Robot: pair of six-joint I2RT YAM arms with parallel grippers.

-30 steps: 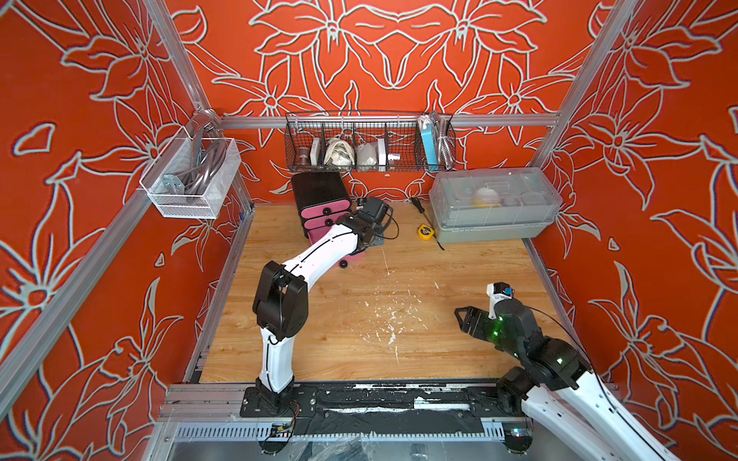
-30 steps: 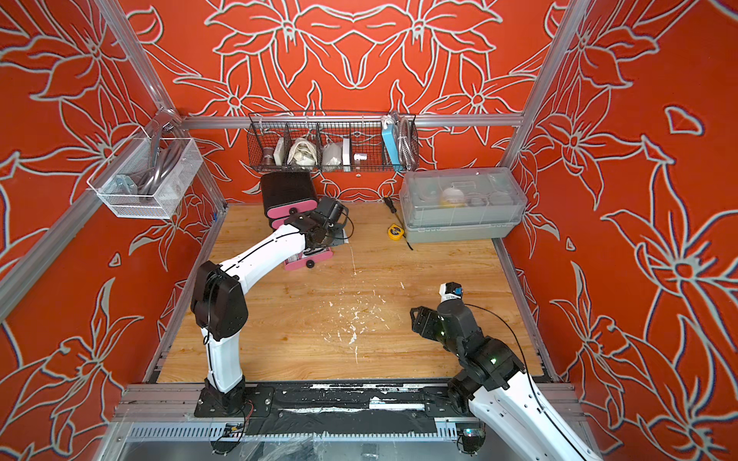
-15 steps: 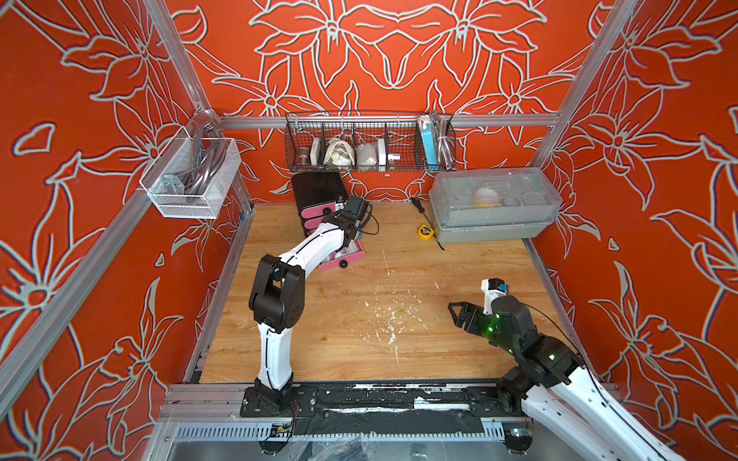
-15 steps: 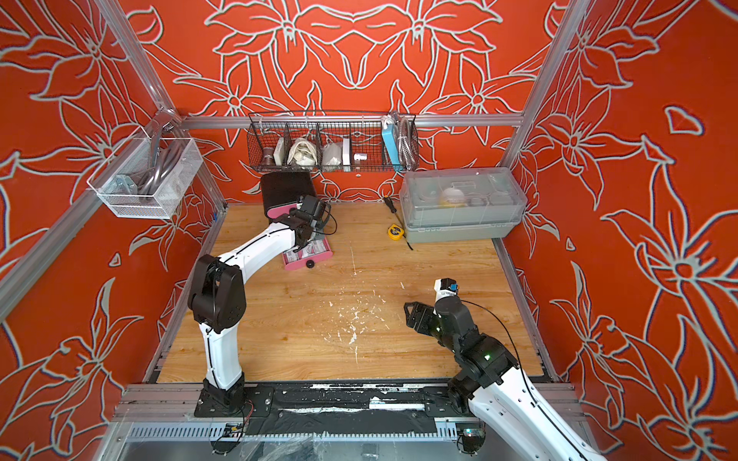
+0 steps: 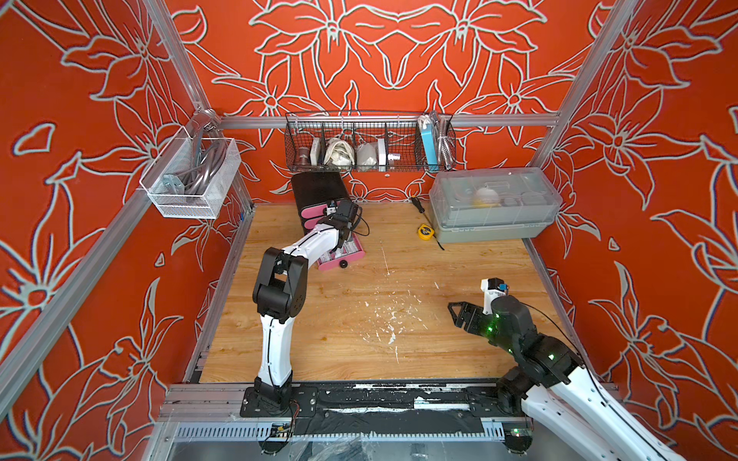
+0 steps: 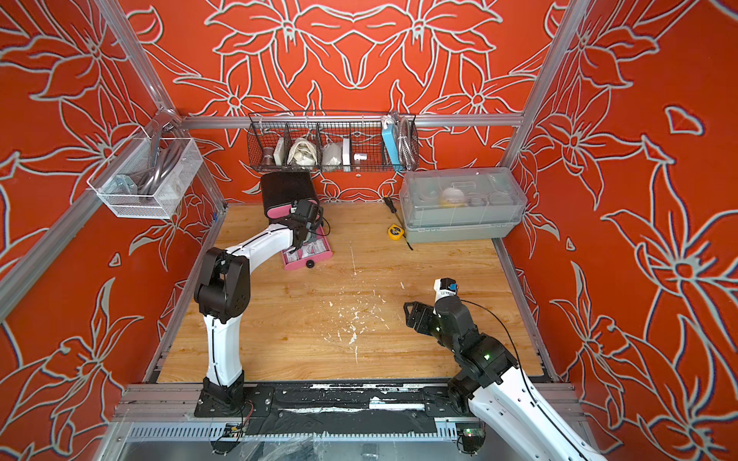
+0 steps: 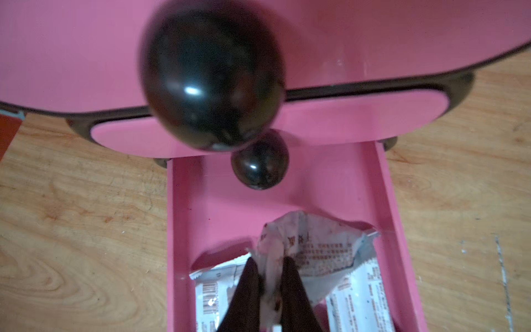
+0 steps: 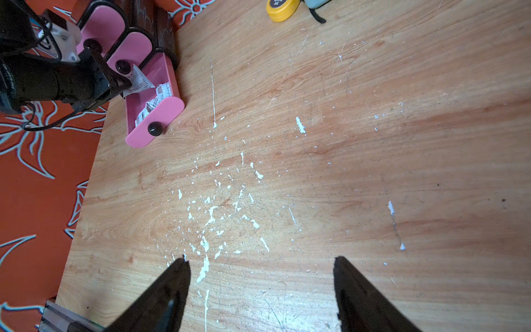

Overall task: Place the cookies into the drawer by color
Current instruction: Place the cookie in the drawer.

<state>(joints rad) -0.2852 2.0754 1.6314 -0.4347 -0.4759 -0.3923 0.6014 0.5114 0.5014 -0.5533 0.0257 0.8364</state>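
The drawer is a small black chest at the back left, with pink fronts and black knobs. Its bottom drawer is pulled out onto the table, seen too in both top views. My left gripper hangs over it, shut on a white-silver cookie. More white-silver cookies lie in the drawer under it. My right gripper stands open over bare wood at the front right, holding nothing.
A yellow tape measure and a screwdriver lie beside the grey lidded box at the back right. A wire basket hangs on the back wall and a white mesh basket on the left wall.
My left gripper has moved left toward the chest with the cookie and now hangs over the open bottom drawer. The right arm has drifted slightly left.
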